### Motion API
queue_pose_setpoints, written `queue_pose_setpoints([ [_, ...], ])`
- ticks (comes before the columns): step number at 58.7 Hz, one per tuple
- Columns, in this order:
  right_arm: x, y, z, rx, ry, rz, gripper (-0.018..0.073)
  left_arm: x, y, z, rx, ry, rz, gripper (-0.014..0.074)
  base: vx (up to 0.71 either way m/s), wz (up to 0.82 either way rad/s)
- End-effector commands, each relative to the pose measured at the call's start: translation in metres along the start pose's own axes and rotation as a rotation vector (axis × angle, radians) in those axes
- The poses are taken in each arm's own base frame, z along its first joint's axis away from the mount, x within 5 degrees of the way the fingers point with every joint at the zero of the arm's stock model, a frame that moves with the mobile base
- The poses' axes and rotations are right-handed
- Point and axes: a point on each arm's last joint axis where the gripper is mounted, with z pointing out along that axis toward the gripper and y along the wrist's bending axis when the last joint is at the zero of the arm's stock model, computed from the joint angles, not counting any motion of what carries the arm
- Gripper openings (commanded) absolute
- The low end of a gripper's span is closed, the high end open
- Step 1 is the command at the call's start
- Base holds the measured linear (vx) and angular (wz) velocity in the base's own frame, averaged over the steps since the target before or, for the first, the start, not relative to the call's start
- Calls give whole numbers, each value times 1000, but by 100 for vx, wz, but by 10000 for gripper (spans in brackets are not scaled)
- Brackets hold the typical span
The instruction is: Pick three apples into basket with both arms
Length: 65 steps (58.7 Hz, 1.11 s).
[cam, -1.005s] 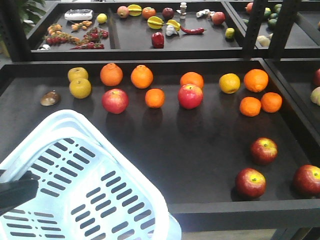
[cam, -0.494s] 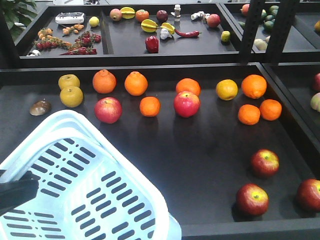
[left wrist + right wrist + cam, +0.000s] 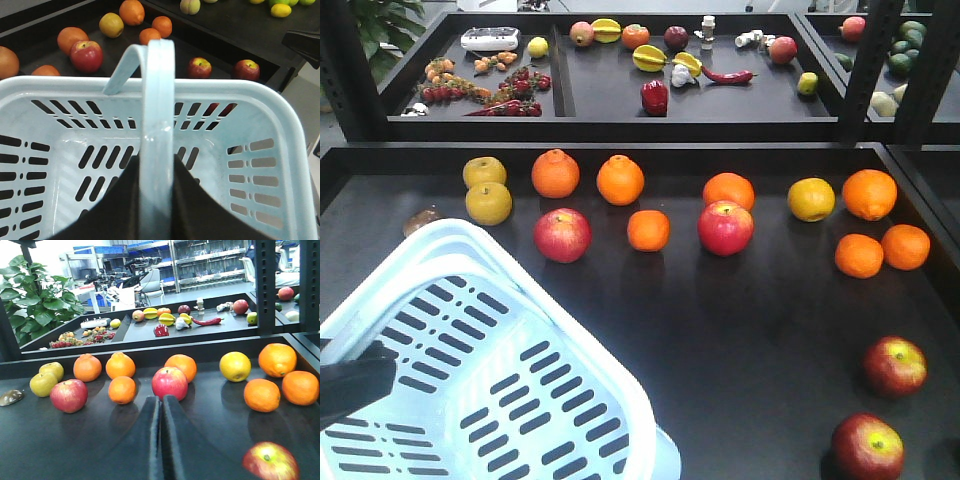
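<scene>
The pale blue basket [image 3: 470, 380] fills the lower left of the front view, hanging over the near edge of the black tray [image 3: 720, 340]. My left gripper [image 3: 156, 161] is shut on the basket's handle [image 3: 158, 90]; the basket is empty inside. Two red apples [image 3: 562, 235] [image 3: 725, 227] lie mid-tray among oranges, and two more apples [image 3: 894, 365] [image 3: 867, 447] lie at the near right. My right gripper [image 3: 161, 400] is shut with nothing in it, low over the tray, pointing at the middle apple [image 3: 170, 382]. Another apple [image 3: 69, 395] lies to its left.
Oranges [image 3: 620, 180] and yellow pears [image 3: 488, 202] share the tray with the apples. A raised rim [image 3: 620, 148] divides it from a back tray [image 3: 600, 90] of mixed produce. Dark shelf posts [image 3: 865, 60] stand at the right, and a plant [image 3: 35, 295] at the far left.
The front view has swung left: all fruit has slid right and down in frame, and the far-right apple has left view. The basket keeps its place in frame.
</scene>
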Motion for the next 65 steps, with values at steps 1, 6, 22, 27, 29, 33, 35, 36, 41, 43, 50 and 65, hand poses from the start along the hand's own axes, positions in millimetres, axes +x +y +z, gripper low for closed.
queue_pose_setpoints([
  [1,-3,1,-1,-14,-71,-19,-5,-16,-1,-6,-8,-128,-21,-6,8,7],
  [6,-3,1,-1,-14,-71,-19,-5,-16,-1,-6,-8,-128,-21,-6,7,6],
  [22,-3,1,-1,-14,-71,-19,-5,-16,-1,-6,-8,-128,-21,-6,6,4],
  [27,-3,1,-1,-14,-71,-19,-5,-16,-1,-6,-8,-128,-21,-6,5,3],
  [29,-3,1,-1,-14,-71,-19,-5,-16,-1,-6,-8,-128,-21,-6,5,3],
  [33,-3,1,-1,-14,-71,-19,-5,-16,-1,-6,-8,-128,-21,-6,5,1],
  [35,-3,1,-1,-14,-71,-19,-5,-16,-1,-6,-8,-128,-21,-6,5,0],
  [36,-3,1,-1,-14,-71,-19,-5,-16,-1,-6,-8,-128,-21,-6,5,0],
  [41,-3,1,-1,-14,-71,-19,-5,-16,-1,-6,-8,-128,-21,-6,5,-1],
  [43,-3,1,-1,-14,-71,-19,-5,-16,-1,-6,-8,-128,-21,-6,5,-2],
  [50,-3,1,-1,-14,-71,-19,-5,-16,-1,-6,-8,-128,-21,-6,5,-3],
  [65,-3,1,-1,-14,-71,-19,-5,-16,-1,-6,-8,-128,-21,-6,4,-3],
])
